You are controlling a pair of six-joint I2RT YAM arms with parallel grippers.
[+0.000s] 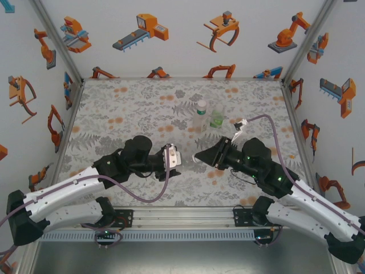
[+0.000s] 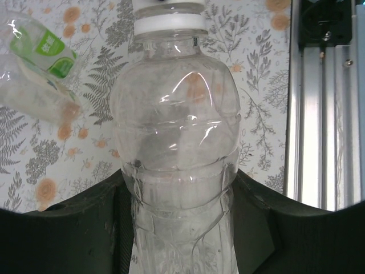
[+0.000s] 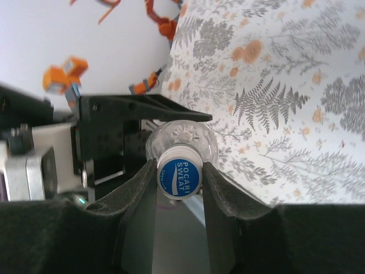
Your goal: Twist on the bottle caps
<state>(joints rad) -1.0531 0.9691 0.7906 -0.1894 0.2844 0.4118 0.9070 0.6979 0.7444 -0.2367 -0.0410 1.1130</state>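
Note:
My left gripper (image 2: pixel 178 177) is shut on the body of a clear bottle (image 2: pixel 177 131), which points away from it with its neck at the top. A white cap with a blue printed top (image 3: pixel 179 177) sits on that bottle's mouth (image 2: pixel 171 24). My right gripper (image 3: pixel 179 169) is shut on the cap, one finger pressing each side. In the top view the two grippers meet tip to tip over the middle of the table, left gripper (image 1: pixel 174 158) and right gripper (image 1: pixel 197 157). Two more bottles stand at the back: a clear one (image 1: pixel 201 114) and a green one (image 1: pixel 217 118).
The floral table cover (image 1: pixel 131 108) is bordered by an aluminium rail (image 1: pixel 182 220) at the near edge, seen beside the held bottle in the left wrist view (image 2: pixel 322 114). Printed walls (image 1: pixel 188 34) close in the back and both sides.

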